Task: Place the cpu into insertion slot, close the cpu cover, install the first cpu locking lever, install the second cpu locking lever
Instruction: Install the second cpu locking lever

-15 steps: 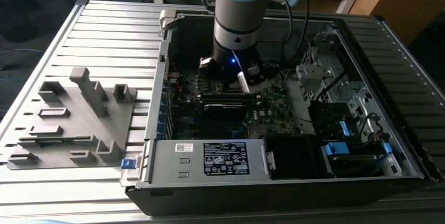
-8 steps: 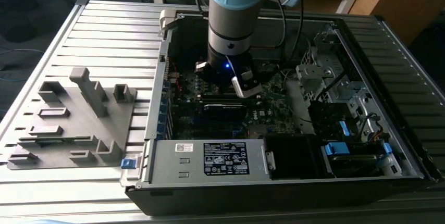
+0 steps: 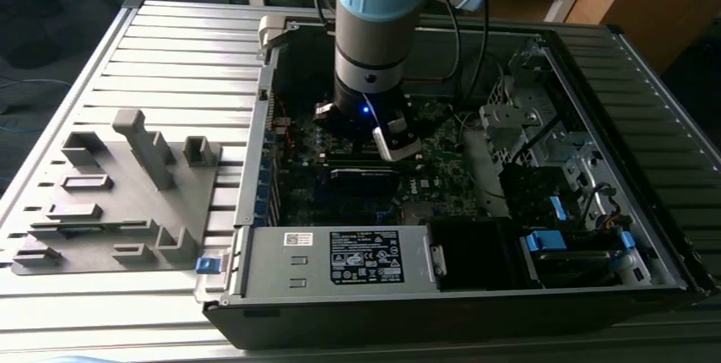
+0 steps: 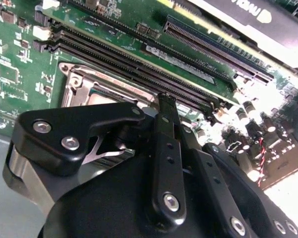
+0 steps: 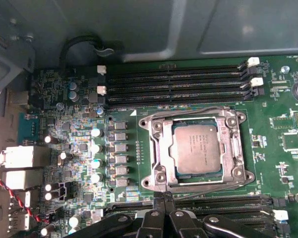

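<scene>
In the first wrist view the cpu (image 5: 196,148), a flat square chip with a silver-grey top, lies in the insertion slot (image 5: 174,131) on the green board. The cpu cover (image 5: 156,148), a silver frame plate, lies flat around it. Thin wire levers run along two sides of the frame; I cannot tell whether they are latched. My gripper (image 5: 164,197) is shut with nothing between its black fingers, its tips just outside one edge of the frame. In the second wrist view the gripper (image 4: 171,111) points at the cover (image 4: 74,87). In the exterior view the gripper (image 3: 383,148) is low inside the open computer case.
Long black memory slots (image 5: 179,82) run beside the socket. A black card (image 4: 248,15) stands close in front of the fingers in the exterior view. The case walls, a power supply (image 3: 338,257) and drive bays (image 3: 563,211) hem in the board. A grey fixture (image 3: 113,194) lies on the table at the exterior view's left.
</scene>
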Action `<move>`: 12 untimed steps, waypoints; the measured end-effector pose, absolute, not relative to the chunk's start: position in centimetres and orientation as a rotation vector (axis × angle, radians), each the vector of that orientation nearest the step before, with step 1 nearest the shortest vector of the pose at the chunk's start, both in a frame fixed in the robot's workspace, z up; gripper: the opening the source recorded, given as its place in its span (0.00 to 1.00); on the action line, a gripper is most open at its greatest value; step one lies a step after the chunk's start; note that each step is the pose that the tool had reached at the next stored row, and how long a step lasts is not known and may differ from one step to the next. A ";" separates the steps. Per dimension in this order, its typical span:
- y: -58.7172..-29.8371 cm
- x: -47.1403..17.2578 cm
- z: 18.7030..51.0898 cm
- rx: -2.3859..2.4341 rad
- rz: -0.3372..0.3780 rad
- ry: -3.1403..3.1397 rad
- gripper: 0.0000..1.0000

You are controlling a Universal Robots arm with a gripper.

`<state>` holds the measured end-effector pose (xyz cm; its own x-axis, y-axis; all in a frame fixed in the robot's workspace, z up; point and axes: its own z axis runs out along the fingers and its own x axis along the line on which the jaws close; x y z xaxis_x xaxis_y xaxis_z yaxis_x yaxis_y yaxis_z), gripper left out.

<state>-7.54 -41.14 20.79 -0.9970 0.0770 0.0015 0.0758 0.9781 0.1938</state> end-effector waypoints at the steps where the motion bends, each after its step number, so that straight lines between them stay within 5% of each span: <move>1: -41.1 -7.6 20.7 0.121 0.307 3.118 0.11; 12: -41.3 -7.7 20.3 0.121 0.350 3.115 0.11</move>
